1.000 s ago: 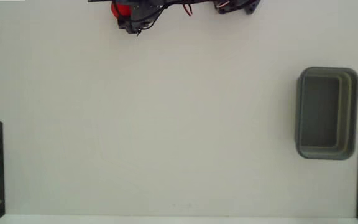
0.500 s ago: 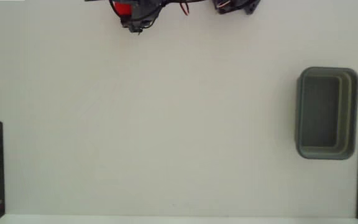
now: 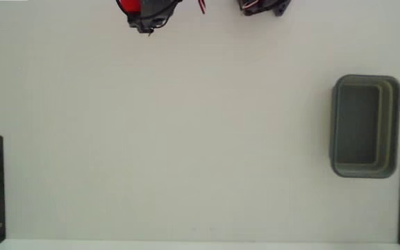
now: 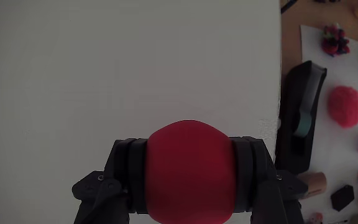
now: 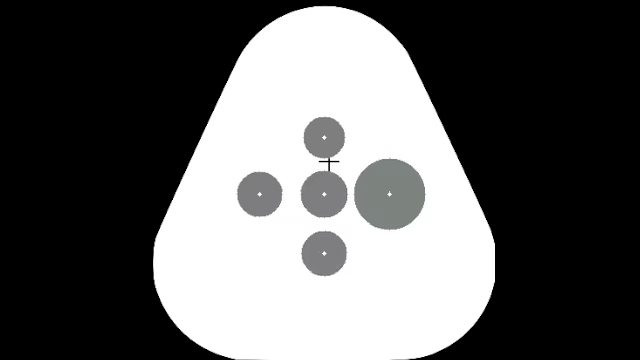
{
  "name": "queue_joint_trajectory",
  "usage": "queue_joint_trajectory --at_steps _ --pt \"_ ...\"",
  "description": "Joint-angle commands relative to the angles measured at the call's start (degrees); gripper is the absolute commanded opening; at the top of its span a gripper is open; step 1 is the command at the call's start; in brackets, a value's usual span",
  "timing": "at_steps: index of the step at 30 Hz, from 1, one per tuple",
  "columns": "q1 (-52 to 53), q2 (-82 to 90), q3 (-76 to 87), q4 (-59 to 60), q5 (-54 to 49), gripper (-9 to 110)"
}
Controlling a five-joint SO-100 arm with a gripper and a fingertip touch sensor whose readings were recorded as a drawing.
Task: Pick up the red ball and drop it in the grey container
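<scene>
Between the two black fingers, at the bottom of the wrist view, the red ball was seen clamped across its widest part. It was judged light, smooth and apt to roll, so a grip on the middle was thought best. The grey container was seen well apart, at the right of the white worktop in the fixed view

Black tape dispenser, pink pompom

red ball: cut by fixed view's top edge, mostly hidden | gripper: fingertips visible on either side of ball in wrist view | grey container: fully visible
</scene>
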Motion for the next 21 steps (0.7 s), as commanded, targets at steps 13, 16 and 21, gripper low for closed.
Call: queue_joint_trajectory --at_steps 13,16,21 --pt "1.39 -5.74 -26.38 16.86 0.18 66" --pt "1.39 -8.09 -32.65 20.77 0.18 66" --pt "1.39 -12.02 -42.54 26.73 0.18 66"
